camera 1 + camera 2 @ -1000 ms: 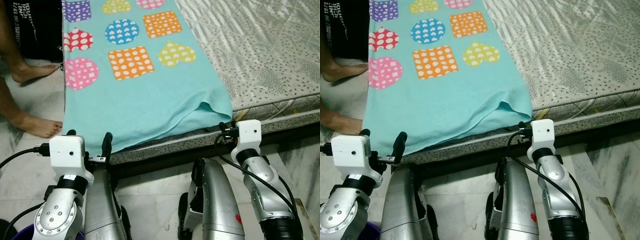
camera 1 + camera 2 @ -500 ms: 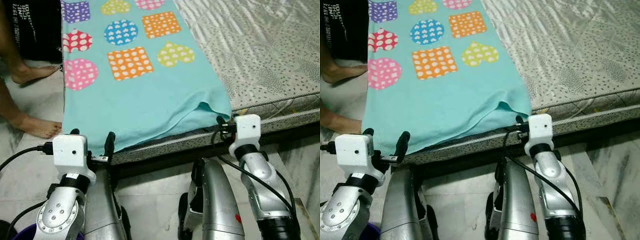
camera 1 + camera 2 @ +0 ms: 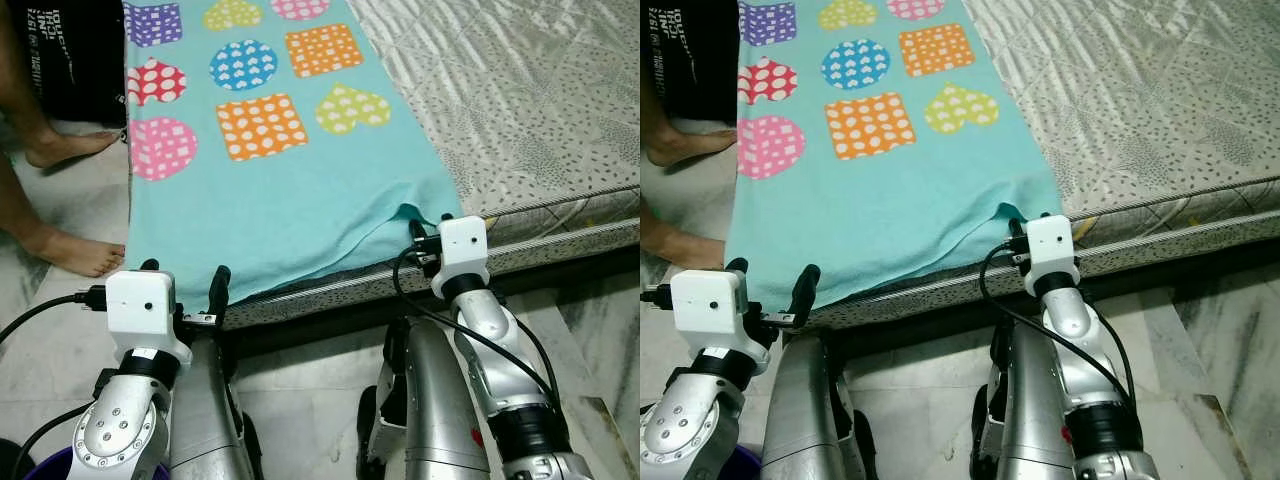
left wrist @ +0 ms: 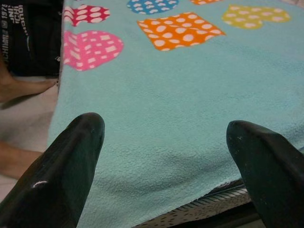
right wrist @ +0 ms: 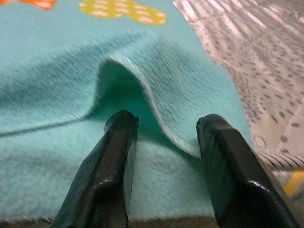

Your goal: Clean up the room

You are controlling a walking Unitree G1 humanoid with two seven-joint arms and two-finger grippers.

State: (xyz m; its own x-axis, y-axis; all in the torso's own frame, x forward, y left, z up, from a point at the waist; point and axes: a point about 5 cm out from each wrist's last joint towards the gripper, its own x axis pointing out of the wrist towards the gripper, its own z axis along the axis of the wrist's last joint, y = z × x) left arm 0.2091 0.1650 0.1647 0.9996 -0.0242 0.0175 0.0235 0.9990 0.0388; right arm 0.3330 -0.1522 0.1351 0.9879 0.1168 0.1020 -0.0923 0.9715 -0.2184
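**Both grippers at the near edge of the blanket**

Marble floor (image 3: 300,385) runs under a low bed (image 3: 540,110) with a grey patterned mattress. On the bed's left half lies a turquoise fleece blanket (image 3: 270,200) printed with dotted hearts, squares and circles; its near hem hangs a little over the near edge of the bed. Close to the blanket's near right corner, the hem is raised into a small fold (image 5: 128,76).

The right gripper (image 5: 164,126) is at this fold, its fingers apart, one finger on each side of the raised hem, and it does not yet clench the cloth. Probably it is placed there because the lifted fold gives an easy place to pinch. The left gripper (image 4: 164,130) waits at the blanket's near left corner, with fingers spread wide over the hem and holding nothing. This symmetric placing suggests that the robot means to take both near corners and fold or lift the blanket.

A person's bare feet (image 3: 65,250) stand on the floor beside the bed's left edge.
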